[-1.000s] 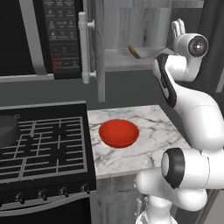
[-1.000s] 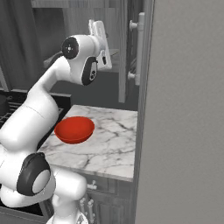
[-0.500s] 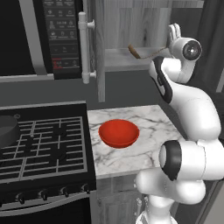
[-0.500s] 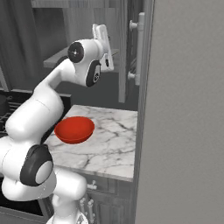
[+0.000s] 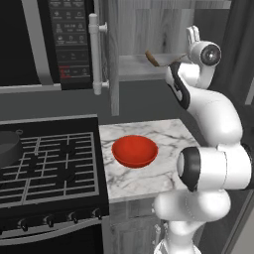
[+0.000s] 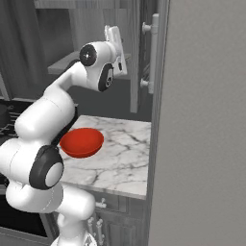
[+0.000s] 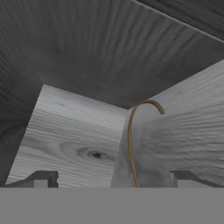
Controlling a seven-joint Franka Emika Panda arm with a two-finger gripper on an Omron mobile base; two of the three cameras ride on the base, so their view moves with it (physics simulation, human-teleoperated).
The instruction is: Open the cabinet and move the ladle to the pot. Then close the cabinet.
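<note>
The cabinet [image 5: 130, 30] stands with both doors swung out, its left door [image 5: 112, 59] beside the microwave and its right door [image 6: 136, 53] past my hand. The ladle [image 5: 158, 58] lies on the cabinet shelf, bowl end to the left. In the hand view its thin brown handle [image 7: 130, 148] curves up between my finger tips. My gripper [image 5: 191, 34] is open at the shelf's right end, just right of the ladle and holding nothing; it also shows from the right [image 6: 115, 37] and in the hand view [image 7: 113, 179]. The pot [image 5: 7, 149] sits on the stove at far left.
A red bowl [image 5: 135, 150] sits on the marble counter [image 5: 168, 134] below the cabinet. The black microwave [image 5: 49, 39] hangs left of the open door, above the black stove [image 5: 49, 163]. A tall grey panel [image 6: 202, 125] closes in on the right.
My hand has shifted slightly left toward the ladle at shelf height, and the elbow has swung. The jaws stayed open. The ladle has not moved.
</note>
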